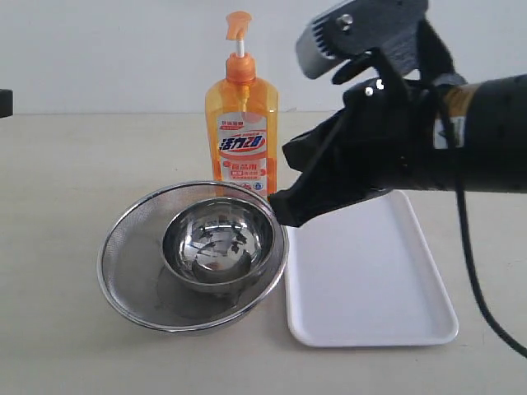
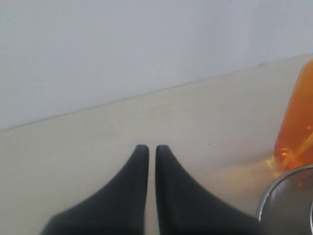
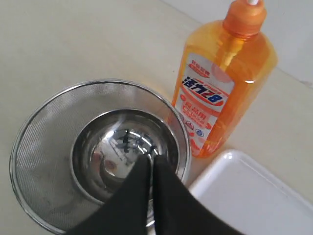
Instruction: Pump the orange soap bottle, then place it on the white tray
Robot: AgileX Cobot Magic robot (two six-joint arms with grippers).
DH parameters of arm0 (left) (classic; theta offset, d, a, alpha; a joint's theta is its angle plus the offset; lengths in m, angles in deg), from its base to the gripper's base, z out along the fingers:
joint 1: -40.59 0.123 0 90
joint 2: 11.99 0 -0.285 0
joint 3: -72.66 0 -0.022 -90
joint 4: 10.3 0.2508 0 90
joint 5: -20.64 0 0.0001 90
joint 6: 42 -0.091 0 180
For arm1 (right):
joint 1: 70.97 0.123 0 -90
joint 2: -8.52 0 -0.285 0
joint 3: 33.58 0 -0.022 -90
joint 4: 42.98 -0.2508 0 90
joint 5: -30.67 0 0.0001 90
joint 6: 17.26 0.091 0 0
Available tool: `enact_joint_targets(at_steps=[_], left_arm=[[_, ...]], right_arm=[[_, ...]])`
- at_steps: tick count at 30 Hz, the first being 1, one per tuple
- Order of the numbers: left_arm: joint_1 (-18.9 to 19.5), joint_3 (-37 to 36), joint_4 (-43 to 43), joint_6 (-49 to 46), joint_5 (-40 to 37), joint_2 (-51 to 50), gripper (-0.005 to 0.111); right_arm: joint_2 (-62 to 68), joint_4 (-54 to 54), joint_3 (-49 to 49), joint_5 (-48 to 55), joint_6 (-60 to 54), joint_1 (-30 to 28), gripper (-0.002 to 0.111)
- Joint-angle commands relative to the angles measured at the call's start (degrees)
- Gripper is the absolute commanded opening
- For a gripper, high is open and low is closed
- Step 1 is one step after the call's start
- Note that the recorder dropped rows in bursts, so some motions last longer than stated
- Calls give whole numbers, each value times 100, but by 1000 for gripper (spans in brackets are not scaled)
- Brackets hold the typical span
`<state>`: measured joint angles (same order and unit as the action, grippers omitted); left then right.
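- Exterior view: the soap bottle (image 1: pixel 241 132) stands on the table (image 1: pixel 66 164) behind the steel bowls (image 1: pixel 193 255), beside the white tray (image 1: pixel 370 288) and not on it. Pumping looks undone, and placing is left.
- Left wrist view: the left gripper (image 2: pixel 147 149) is closed and empty, apart from the soap bottle.
- Right wrist view: the right gripper (image 3: pixel 148 161) is closed and empty, over the steel bowls.

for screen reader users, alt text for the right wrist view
An orange soap bottle stands beside a steel bowl nested in a mesh strainer. The shut right end effector points toward them, with a white tray alongside.
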<state>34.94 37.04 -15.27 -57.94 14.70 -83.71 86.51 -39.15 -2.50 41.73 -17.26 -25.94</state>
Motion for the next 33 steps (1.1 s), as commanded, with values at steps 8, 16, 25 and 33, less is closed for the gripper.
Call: enact_joint_targets(at_steps=[8, 16, 25, 33], left_arm=[[-27, 1245, -2113, -3237, -807, -1920, 5], [-14, 1671, -8167, -9531, -2387, -2575, 5], [196, 2033, -8610, -10019, -2726, -3509, 5], [306, 2241, -8608, -10099, -3123, -3936, 5]], right_arm=[[1340, -3465, -942, 1072, -4003, 16, 0], [2015, -3607, -1402, 1072, -4140, 16, 0], [2378, -3617, -1471, 931, -4225, 16, 0], [3251, -3643, -2141, 965, -4225, 16, 0]])
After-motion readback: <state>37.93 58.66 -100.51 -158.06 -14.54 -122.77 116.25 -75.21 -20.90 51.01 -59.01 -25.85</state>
